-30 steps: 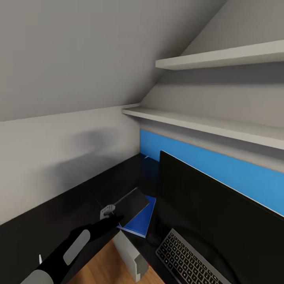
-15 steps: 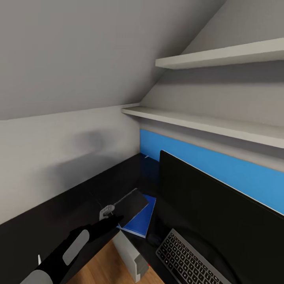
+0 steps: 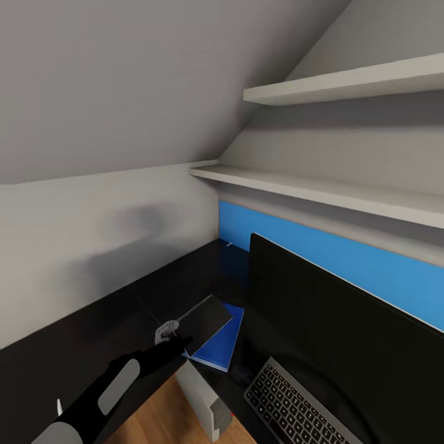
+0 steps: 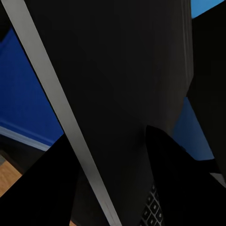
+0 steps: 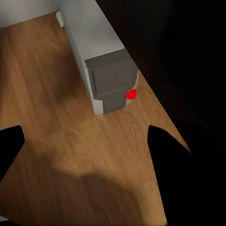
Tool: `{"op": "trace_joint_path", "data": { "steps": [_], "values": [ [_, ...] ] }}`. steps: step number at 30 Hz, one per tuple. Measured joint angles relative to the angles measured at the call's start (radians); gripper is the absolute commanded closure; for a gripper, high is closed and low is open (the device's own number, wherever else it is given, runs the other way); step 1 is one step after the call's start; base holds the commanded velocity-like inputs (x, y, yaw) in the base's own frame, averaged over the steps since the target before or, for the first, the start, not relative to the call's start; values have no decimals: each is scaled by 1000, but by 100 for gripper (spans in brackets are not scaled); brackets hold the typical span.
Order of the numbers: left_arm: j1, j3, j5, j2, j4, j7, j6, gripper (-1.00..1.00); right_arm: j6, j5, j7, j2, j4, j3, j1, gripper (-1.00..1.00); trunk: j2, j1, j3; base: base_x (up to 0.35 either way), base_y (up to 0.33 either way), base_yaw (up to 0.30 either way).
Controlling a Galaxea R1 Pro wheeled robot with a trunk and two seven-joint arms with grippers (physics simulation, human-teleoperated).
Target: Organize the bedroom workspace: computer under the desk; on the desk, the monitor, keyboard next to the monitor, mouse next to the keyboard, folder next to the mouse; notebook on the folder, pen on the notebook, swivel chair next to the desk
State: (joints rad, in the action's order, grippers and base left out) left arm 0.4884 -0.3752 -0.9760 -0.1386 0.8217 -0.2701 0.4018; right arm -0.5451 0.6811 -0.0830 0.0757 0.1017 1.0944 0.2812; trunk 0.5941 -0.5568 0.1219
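My left tool grips the dark notebook by its near edge, above the blue folder; it looks thin, stiff and light, so I judge an edge pinch suffices

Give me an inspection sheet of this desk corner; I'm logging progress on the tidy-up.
Surface: black desk, L-shaped, against the walls.
Job's things: monitor upright on the desk; keyboard in front of it; blue folder flat on the desk; dark notebook held tilted over the folder; computer on the wood floor.
Clutter: nothing seen.
Grippers: left gripper shut on the notebook; right fingers apart, over the floor.
Cables: nothing seen.
Surroundings: two wall shelves, blue panel.
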Motion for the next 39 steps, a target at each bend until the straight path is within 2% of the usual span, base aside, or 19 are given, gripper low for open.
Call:
{"op": "trace_joint_path", "data": {
  "steps": [11,15,19,26,28,31,32,36,39],
  "values": [
    [0,2,-3,0,0,0,0,100,-3,-16,1,1,1,25,-4,-100,77,-40,35,0,0,0],
    [0,2,-3,-1,0,0,0,100,-23,-15,0,5,-7,23,-6,-100,78,-42,35,0,0,0],
    [0,4,-3,-1,0,0,0,100,-33,-12,0,19,-38,26,0,-100,78,-42,35,0,0,0],
    [0,6,0,-5,0,0,0,100,-35,-19,-1,19,-44,31,-2,-100,78,-42,35,0,0,0],
    [0,6,0,-6,0,0,0,100,-42,-22,-1,14,-55,35,-10,-100,78,-42,35,0,0,0],
    [0,6,0,-7,0,0,0,100,-82,-34,-2,-21,-68,47,-52,-100,78,-42,35,0,0,0],
    [0,6,-1,-7,0,0,0,100,-104,-38,-3,-28,-103,52,-71,-100,78,-42,35,0,0,0],
    [0,6,-2,-6,0,0,0,100,-159,-16,-4,-63,-121,18,-126,-100,78,-42,35,0,0,0],
    [0,6,-1,-6,0,0,0,100,-230,5,-5,-91,-124,-9,-187,-100,78,-42,35,0,0,0]
  ]
}}
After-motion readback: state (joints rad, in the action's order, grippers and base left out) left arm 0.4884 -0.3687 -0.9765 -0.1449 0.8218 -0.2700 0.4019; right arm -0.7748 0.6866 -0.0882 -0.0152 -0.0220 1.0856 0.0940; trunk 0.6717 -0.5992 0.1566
